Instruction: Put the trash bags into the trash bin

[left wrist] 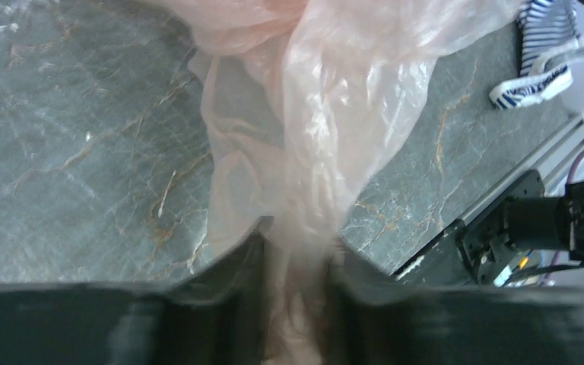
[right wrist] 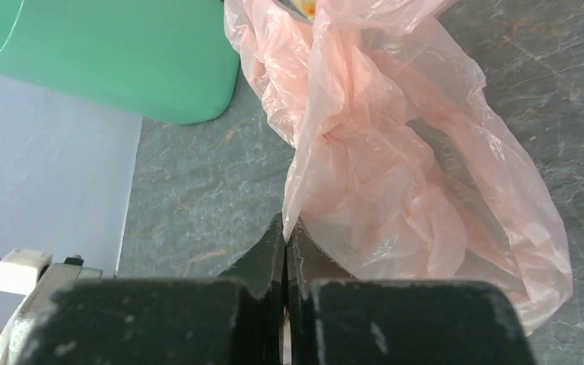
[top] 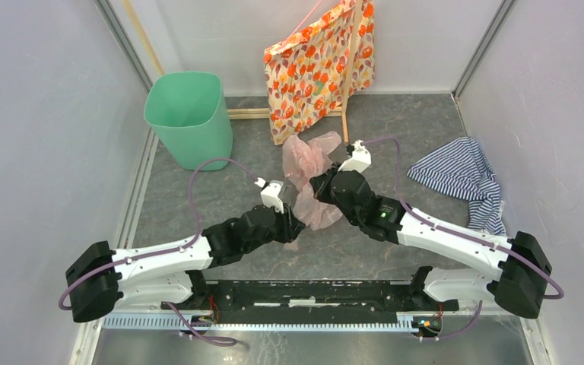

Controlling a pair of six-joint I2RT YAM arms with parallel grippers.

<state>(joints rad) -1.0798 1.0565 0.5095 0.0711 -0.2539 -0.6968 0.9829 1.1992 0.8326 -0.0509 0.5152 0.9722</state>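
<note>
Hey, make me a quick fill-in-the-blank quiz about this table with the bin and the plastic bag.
1. The trash bin at the back is ___ in color.
2. The right gripper has its jaws shut on the edge of a translucent ___ trash bag.
3. The blue-and-white striped cloth lies on the robot's ___ side.
Missing words: green; pink; right.

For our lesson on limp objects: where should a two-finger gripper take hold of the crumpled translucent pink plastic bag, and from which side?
Grip the crumpled pink plastic bag at its gathered near end, probably approaching from the arms' side. There the film bunches into a narrow strand that a pinch can close on; farther back it billows wide and loose.
</note>
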